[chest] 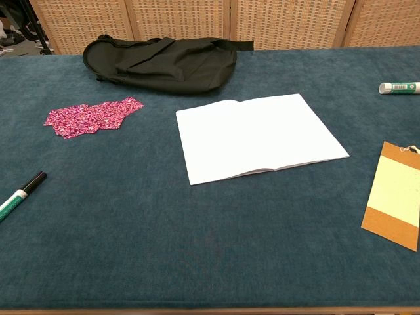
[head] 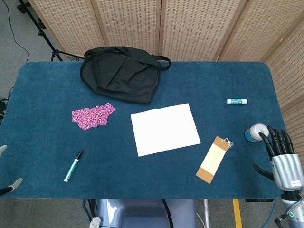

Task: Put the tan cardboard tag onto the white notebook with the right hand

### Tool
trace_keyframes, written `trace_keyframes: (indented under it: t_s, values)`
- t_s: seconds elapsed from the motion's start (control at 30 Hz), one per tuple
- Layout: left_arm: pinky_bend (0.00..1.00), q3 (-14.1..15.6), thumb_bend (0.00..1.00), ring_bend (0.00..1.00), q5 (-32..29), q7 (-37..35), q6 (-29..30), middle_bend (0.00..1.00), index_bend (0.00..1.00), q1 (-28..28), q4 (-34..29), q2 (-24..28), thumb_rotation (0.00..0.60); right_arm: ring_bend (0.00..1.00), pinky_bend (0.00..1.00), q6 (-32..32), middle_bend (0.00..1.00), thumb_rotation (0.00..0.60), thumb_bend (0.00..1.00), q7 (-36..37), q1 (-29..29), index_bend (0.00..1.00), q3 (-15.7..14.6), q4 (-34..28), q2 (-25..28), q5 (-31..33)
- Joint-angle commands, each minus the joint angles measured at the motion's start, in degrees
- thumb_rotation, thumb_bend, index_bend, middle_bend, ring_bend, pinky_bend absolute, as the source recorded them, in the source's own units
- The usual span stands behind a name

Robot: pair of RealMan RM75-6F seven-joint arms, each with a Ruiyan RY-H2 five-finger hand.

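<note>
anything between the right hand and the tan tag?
Yes. Head view: a white-and-blue cylinder and bare blue cloth between right hand and tan cardboard tag.

The head view looks steeply down from high above the near edge of the tabletop (head: 42, 166), far enough back to take in the whole blue surface and the wicker screens (head: 190, 23) behind it. The chest view sits lower and closer, looking across the tabletop (chest: 131, 249) at a shallow angle towards the same screens (chest: 289, 20). Both views share the open notebook (head: 165, 128) (chest: 259, 136), the black bag (head: 118, 73) (chest: 164, 62), the pink cards (head: 92, 116) (chest: 92, 117) and the tag (head: 213, 159) (chest: 396, 195).
</note>
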Motion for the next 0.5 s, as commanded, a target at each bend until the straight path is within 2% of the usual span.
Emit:
trace_keyframes:
  t_s: [0.03, 0.27, 0.33, 0.37, 0.47, 0.5]
  values:
    - [0.0, 0.0, 0.0, 0.0, -0.3, 0.0, -0.4, 0.0, 0.0, -0.2, 0.1, 0.0, 0.6, 0.0, 0.0, -0.9, 0.0, 0.6, 0.0, -1.1, -0.1, 0.09, 0.1, -0.9, 0.5, 0.6]
    - [0.0, 0.0, 0.0, 0.0, 1.2, -0.6, 1.4, 0.0, 0.0, 0.5, 0.2, 0.0, 0.6, 0.0, 0.0, -5.3, 0.0, 0.6, 0.0, 1.4, 1.0, 0.09, -0.9, -2.1, 2.3, 0.3]
    - [0.0, 0.1, 0.0, 0.0, 1.6, -0.7, 2.1, 0.0, 0.0, 0.7, 0.4, -0.1, 0.6, 0.0, 0.0, -10.9, 0.0, 0.6, 0.0, 2.2, 3.3, 0.09, -2.6, -0.2, 3.7, -1.3]
    - [0.0, 0.1, 0.0, 0.0, 1.6, -0.6, 2.0, 0.0, 0.0, 0.8, 0.4, -0.2, 0.6, 0.0, 0.0, -15.0, 0.0, 0.6, 0.0, 5.5, 5.7, 0.09, -3.6, 0.8, 5.0, -2.9]
    - [0.0, -0.2, 0.0, 0.0, 1.1, 0.1, 1.4, 0.0, 0.0, 0.4, 0.4, -0.4, 0.6, 0.0, 0.0, -22.1, 0.0, 0.6, 0.0, 13.5, 11.1, 0.12, -5.8, 3.2, 7.3, -7.4]
    - [0.0, -0.3, 0.0, 0.0, 0.8, 0.4, 1.2, 0.0, 0.0, 0.3, 0.3, -0.5, 0.6, 0.0, 0.0, -23.6, 0.0, 0.6, 0.0, 14.3, 12.5, 0.14, -6.1, 4.2, 7.6, -8.5]
